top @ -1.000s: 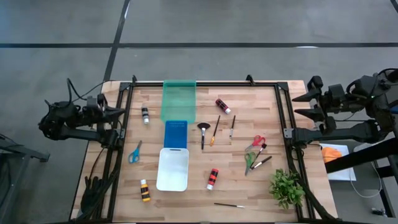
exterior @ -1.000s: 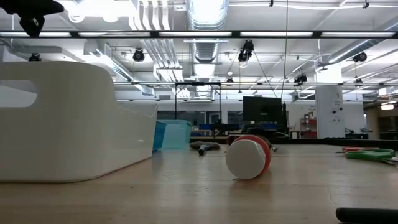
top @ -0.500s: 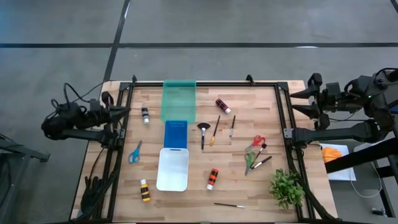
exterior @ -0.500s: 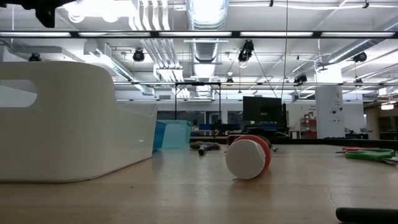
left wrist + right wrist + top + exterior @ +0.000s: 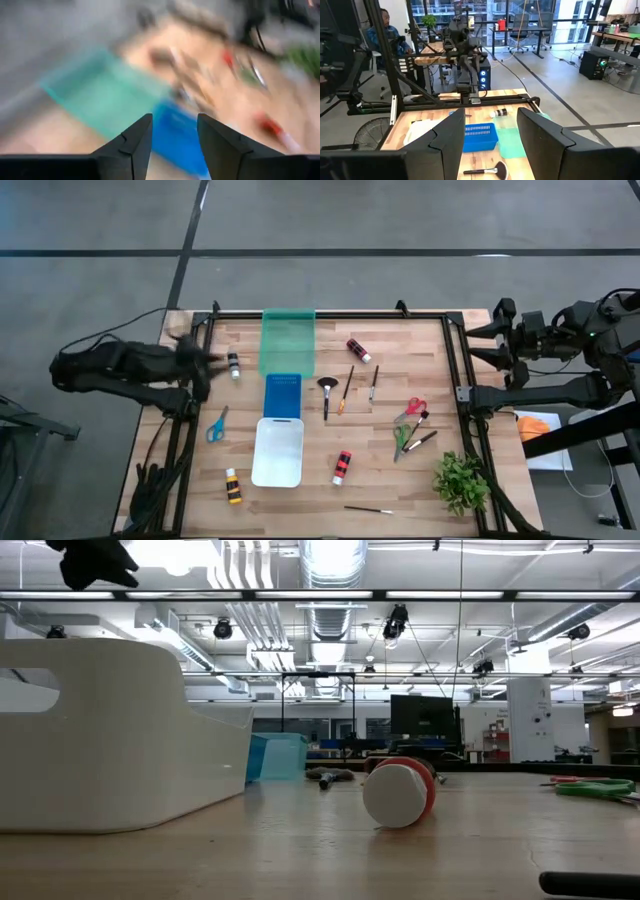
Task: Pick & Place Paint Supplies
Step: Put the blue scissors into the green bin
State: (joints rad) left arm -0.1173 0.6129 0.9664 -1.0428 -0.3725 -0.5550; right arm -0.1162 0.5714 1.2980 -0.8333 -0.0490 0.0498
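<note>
In the high view, paint bottles lie flat on the wooden table: a black-and-white bottle (image 5: 233, 366) near the left edge, a red bottle (image 5: 358, 350), a red-orange bottle (image 5: 342, 468) and a yellow-banded bottle (image 5: 233, 486). Thin brushes (image 5: 345, 390) lie mid-table. There are also blue scissors (image 5: 217, 424), red scissors (image 5: 413, 408) and green scissors (image 5: 401, 438). My left gripper (image 5: 212, 362) (image 5: 175, 142) is open above the table's left edge, just left of the black-and-white bottle. My right gripper (image 5: 480, 346) (image 5: 490, 135) waits open above the right edge.
A green tray (image 5: 288, 340), a blue tray (image 5: 282, 395) and a white tray (image 5: 278, 450) sit in a row left of centre. A leafy plant (image 5: 461, 482) stands at the near right corner. A black frame rail (image 5: 190, 410) runs along the table edges.
My left gripper has swung quickly toward the table's right, coming in over the left edge toward the black-and-white bottle; its wrist view is smeared by the motion. Nothing on the table has moved.
</note>
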